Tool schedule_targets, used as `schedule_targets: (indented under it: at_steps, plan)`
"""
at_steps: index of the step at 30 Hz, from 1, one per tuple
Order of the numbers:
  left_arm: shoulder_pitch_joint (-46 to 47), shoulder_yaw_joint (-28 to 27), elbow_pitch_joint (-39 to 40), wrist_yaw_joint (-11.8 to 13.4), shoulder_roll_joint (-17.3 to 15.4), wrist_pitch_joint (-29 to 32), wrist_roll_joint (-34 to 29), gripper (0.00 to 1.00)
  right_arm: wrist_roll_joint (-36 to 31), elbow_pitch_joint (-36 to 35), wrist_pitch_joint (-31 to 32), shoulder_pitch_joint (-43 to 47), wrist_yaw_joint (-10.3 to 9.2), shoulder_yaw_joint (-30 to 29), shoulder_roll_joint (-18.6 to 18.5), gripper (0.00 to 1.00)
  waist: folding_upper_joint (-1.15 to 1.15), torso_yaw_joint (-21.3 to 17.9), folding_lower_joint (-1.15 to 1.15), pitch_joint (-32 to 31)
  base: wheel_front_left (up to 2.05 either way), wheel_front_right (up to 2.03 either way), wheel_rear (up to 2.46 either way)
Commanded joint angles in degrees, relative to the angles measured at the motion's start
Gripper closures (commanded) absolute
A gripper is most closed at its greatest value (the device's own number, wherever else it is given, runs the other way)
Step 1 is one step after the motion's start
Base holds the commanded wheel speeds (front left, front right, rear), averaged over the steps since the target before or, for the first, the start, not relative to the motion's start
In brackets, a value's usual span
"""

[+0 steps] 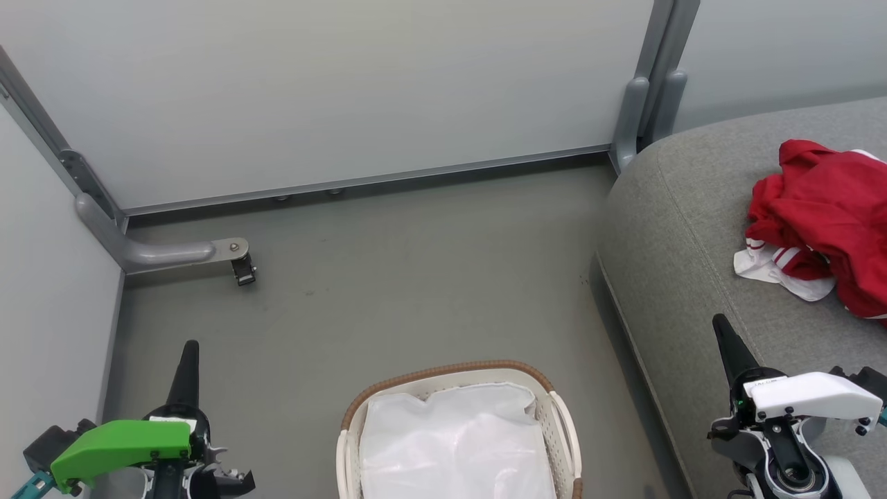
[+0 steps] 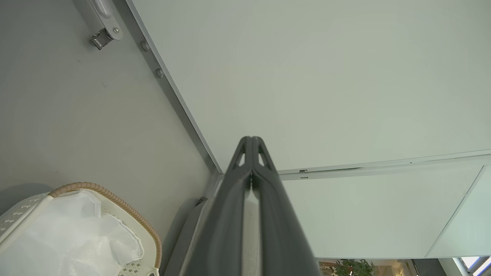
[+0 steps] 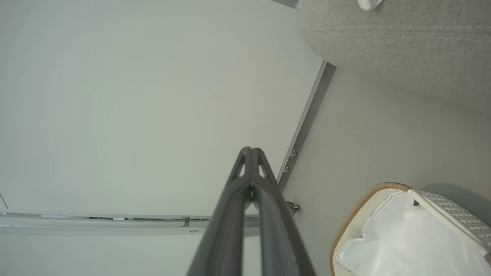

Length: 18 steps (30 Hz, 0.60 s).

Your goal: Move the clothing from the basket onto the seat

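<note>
An oval off-white perforated plastic basket [image 1: 449, 367] with a brown woven rim and white handles stood on the floor at the bottom centre of the head view, between the two arms. It held a crumpled white plastic liner sheet [image 1: 454, 443], glossy and wrinkled.

The clothing [image 1: 824, 215], red fabric garments with white striped trim, lay in a loose heap on the seat [image 1: 693, 229] at the right, well apart from the basket. The seat was a large grey fabric-upholstered cushion with a coarse weave, rounded edges and a stitched seam running along its front.

The smooth, matt grey floor [image 1: 416, 277] was enclosed by pale flat wall panels [image 1: 346, 90] set in grey metal framing. A curved grey metal foot [image 1: 173, 253] ending in a small dark latch [image 1: 244, 269] lay on the floor at the left.

The left gripper [image 1: 189, 357], under a green housing, had its two long dark tapered fingers pressed together on nothing. The right gripper [image 1: 724, 333], under a white housing above the seat's front edge, was likewise clenched and empty.
</note>
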<state>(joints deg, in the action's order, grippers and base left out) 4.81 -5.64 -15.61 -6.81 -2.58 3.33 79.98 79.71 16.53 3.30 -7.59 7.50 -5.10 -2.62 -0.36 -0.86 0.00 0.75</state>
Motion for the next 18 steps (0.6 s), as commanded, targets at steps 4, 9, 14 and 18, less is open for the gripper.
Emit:
schedule_targets:
  at_steps: [4, 9, 14, 18]
  plan:
    - [1.5, -0.4, 0.5, -0.4, -0.4, 0.7, 2.6, 1.00, 2.6, -0.9, 0.8, 0.7, -0.01, -0.5, -0.3, 1.00, 0.28, 0.1, 0.00, -0.1, 0.00, 0.00, 0.00]
    - [1.6, -0.6, 0.8, -0.5, -0.4, 1.4, 5.2, 1.00, 5.2, -1.3, 1.4, 0.9, -0.01, -0.8, -0.4, 1.00, 0.30, 0.3, 0.00, -0.2, 0.00, 0.00, 0.00]
    - [1.9, -0.8, 0.9, -0.6, -0.4, 2.0, 7.2, 1.00, 7.3, -1.6, 2.0, 1.1, -0.01, -1.0, -0.4, 1.00, 0.31, 0.4, 0.00, -0.3, 0.00, 0.00, 0.00]
    - [2.0, -0.9, 1.1, -0.7, -0.5, 2.4, 8.8, 1.00, 8.8, -1.8, 2.4, 1.2, -0.01, -1.2, -0.4, 1.00, 0.33, 0.5, 0.00, -0.4, 0.00, 0.00, 0.00]
